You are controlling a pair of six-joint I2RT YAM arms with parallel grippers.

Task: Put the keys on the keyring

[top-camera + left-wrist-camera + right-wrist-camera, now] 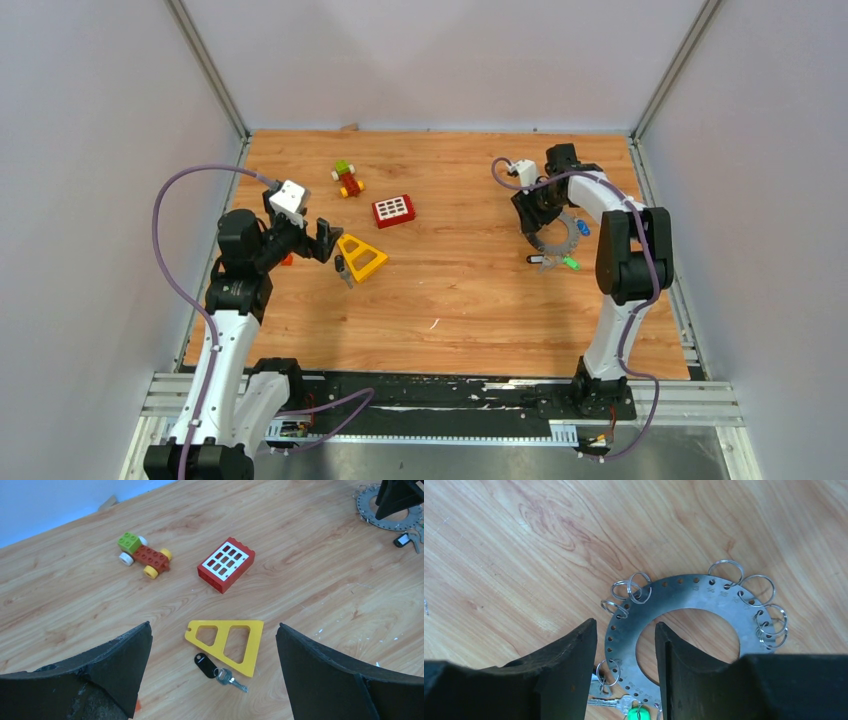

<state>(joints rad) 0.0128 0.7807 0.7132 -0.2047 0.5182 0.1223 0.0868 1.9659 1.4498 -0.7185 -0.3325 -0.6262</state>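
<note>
The wooden table bears a toy car, red block and yellow triangle at centre-left. The keyring and keys lie at right.

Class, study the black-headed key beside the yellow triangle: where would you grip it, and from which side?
Grip the key by its black head, coming straight down: it lies flat on the table, and the head looks its bulkiest part. The yellow triangle crowds one side.
</note>
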